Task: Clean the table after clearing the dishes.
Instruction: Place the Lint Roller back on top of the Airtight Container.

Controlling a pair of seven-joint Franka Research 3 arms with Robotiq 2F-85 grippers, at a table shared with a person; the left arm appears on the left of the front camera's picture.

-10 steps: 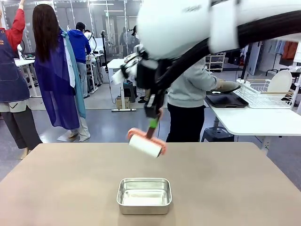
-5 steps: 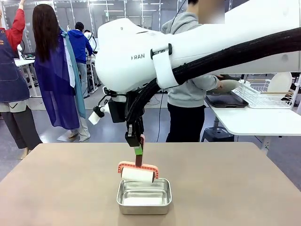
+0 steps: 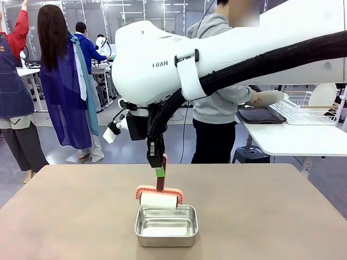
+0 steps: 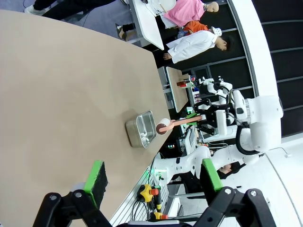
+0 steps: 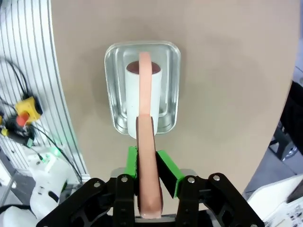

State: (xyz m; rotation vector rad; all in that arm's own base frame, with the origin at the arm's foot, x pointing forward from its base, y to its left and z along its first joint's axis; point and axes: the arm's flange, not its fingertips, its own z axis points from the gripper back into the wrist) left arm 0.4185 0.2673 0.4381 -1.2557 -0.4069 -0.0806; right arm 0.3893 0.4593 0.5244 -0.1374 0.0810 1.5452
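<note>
The right arm reaches in from 3 o'clock across the middle, wrist bent so the right gripper (image 3: 160,165) points straight down, its green pads (image 5: 131,163) clamped on a pink handle. The left gripper (image 4: 154,177) hangs free, jaws spread wide with nothing between them.

Bright, even overhead light; soft shadows, sharp focus, wide-angle wrist-view distortion.

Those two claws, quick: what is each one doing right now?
Left claw: open, holding nothing, above the table.
Right claw: closed on the handle of the lint roller, which hangs over the steel pan.
</note>
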